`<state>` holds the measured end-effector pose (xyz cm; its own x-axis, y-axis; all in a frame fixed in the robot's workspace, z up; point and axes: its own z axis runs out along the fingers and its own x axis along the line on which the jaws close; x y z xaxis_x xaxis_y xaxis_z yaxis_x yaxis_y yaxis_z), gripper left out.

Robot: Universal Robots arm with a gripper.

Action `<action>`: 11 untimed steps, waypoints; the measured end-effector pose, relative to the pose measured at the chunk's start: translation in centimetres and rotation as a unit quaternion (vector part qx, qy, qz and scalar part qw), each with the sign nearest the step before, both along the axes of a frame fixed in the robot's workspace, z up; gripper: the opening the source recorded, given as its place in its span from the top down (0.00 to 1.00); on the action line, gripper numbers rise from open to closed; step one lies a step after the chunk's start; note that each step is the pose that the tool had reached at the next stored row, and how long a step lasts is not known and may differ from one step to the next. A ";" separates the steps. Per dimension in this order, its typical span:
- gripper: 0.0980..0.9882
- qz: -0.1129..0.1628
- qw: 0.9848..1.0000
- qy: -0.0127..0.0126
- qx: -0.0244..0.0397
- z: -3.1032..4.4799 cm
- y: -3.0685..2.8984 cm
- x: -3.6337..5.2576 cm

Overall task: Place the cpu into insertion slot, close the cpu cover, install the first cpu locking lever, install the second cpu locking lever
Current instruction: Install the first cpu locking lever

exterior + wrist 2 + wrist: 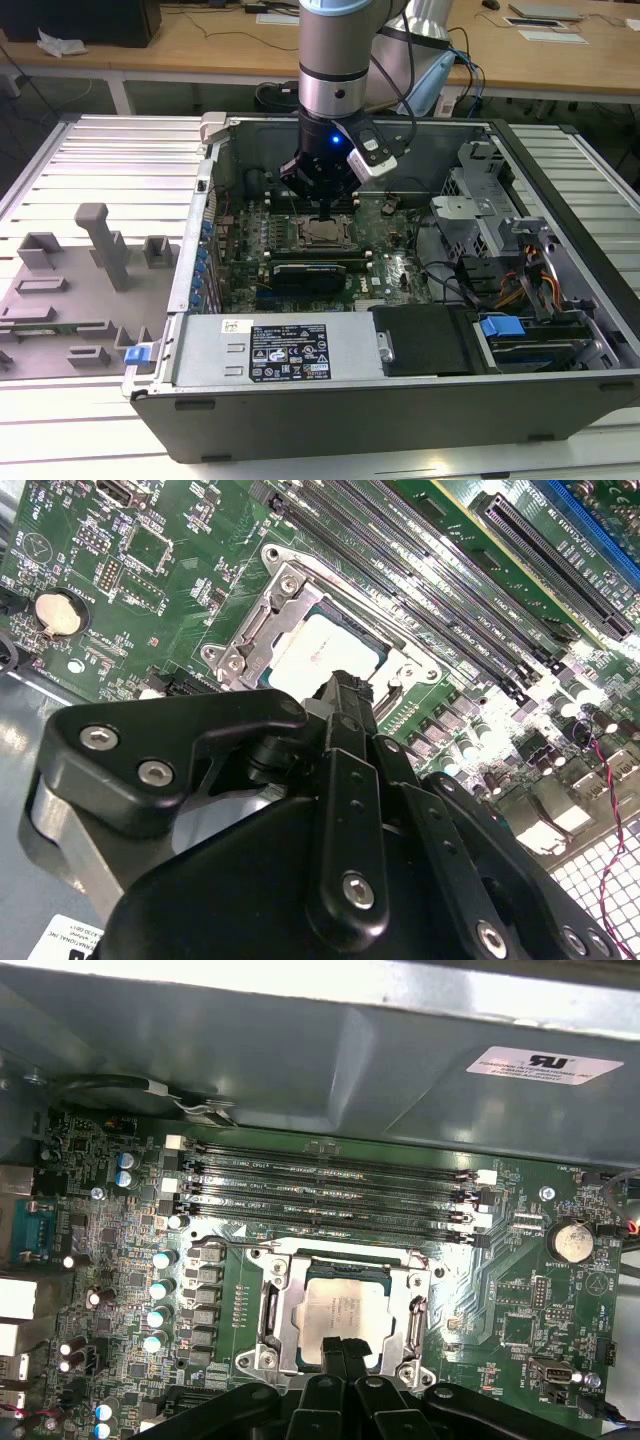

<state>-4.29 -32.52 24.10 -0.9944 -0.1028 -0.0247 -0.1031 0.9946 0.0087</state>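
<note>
Jaws together, empty, over silver-grey square cpu (pixel 335 1308) (in window of cpu cover (pixel 272 1310))

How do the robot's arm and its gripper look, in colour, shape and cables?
The arm is a silver-grey tube with a pale blue band and a black wrist, where a blue light glows. A white-grey box sits on the wrist; black cables run beside the arm. The gripper is black, with jointed links and silver screws.
</note>
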 end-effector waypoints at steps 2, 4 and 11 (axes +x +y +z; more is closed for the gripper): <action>0.99 0.000 1.000 0.000 0.000 0.01 0.00 -0.02; 0.99 0.000 1.000 0.000 0.000 0.00 0.00 -0.58; 0.99 0.000 1.000 0.000 0.000 0.00 0.00 -1.55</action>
